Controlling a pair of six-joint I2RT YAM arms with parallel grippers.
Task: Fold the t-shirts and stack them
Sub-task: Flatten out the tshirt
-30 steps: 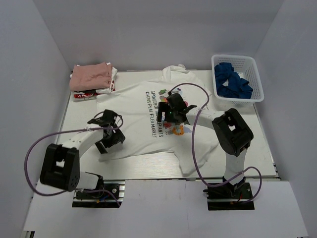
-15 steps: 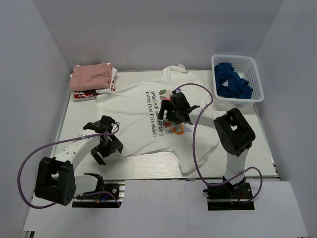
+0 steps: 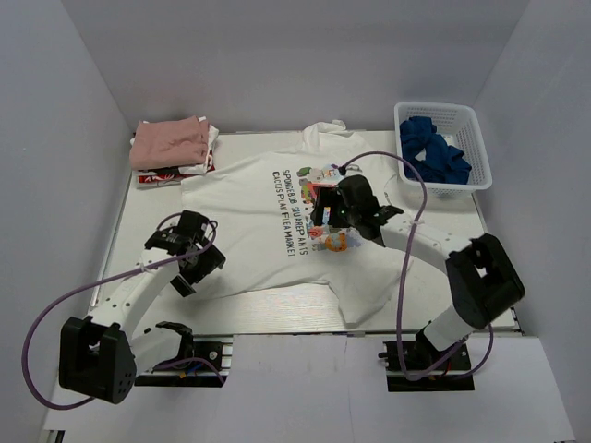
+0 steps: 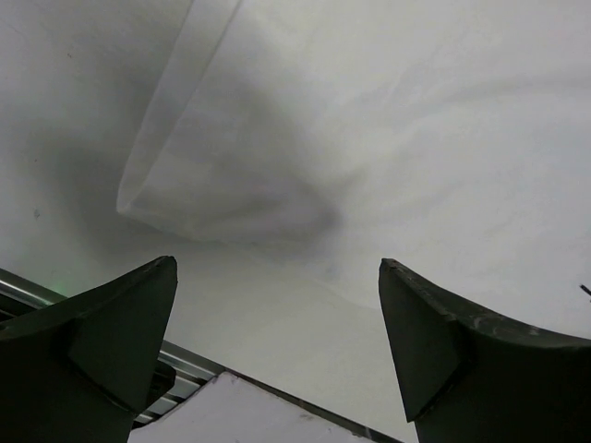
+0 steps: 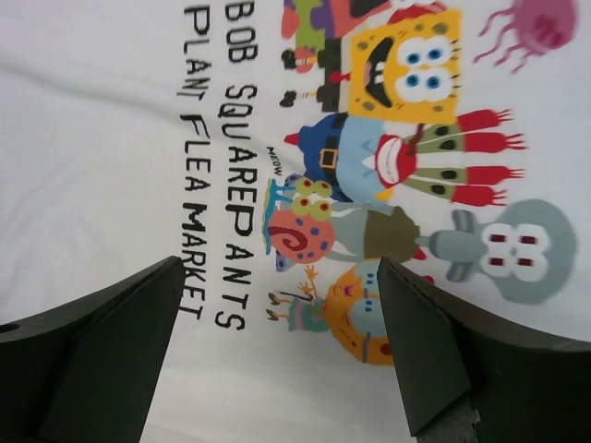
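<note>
A large white t-shirt (image 3: 249,217) with dark lettering and a colourful cartoon graphic lies spread flat across the table. A folded dusty-pink t-shirt (image 3: 169,141) lies on a folded white-and-red one (image 3: 159,177) at the back left. My left gripper (image 3: 196,268) is open and empty above the shirt's hem corner, near the table's front edge. My right gripper (image 3: 323,210) is open and empty, hovering over the graphic (image 5: 369,231) and lettering (image 5: 217,185).
A white plastic basket (image 3: 473,140) holding dark blue cloth (image 3: 432,155) stands at the back right. White walls enclose the table on three sides. The table's metal front rail (image 4: 194,369) shows under my left gripper.
My left gripper has risen a little, staying over the shirt's hem corner. My right gripper has shifted right and slightly back over the graphic.
</note>
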